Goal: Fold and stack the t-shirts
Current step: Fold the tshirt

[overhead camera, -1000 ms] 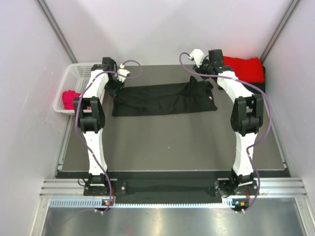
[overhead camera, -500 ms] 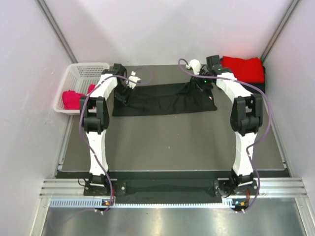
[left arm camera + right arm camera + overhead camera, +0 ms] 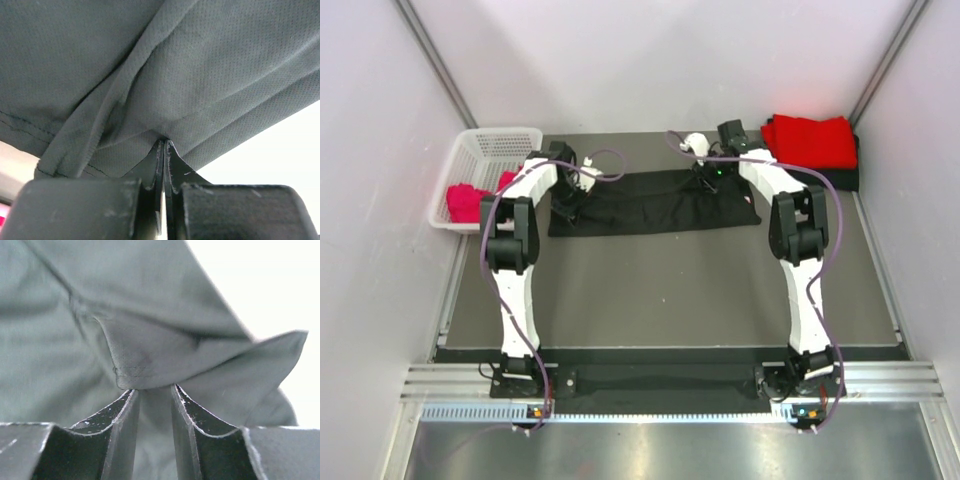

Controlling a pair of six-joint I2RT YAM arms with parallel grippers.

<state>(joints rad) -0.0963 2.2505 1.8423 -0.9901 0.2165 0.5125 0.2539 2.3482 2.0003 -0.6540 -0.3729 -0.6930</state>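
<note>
Overhead, the grips are hard to make out against the large black cloth t-shirt (image 3: pixel 655 205), a long strip at the far end of the dark table (image 3: pixel 670 290). Wrist cams only: left gripper (image 3: pixel 164 142) pinched tight on a fold; right gripper (image 3: pixel 152 389) narrow, w/ hemmed edge just beyond the open fingertips.

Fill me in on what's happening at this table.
Two robot arms are working on a black t-shirt spread across the far side of the table. The left pincer is clamped on its left end, and the right pincer is partly open over a bunched fold near its right end. A folded red t-shirt lies in the far right corner.
</note>
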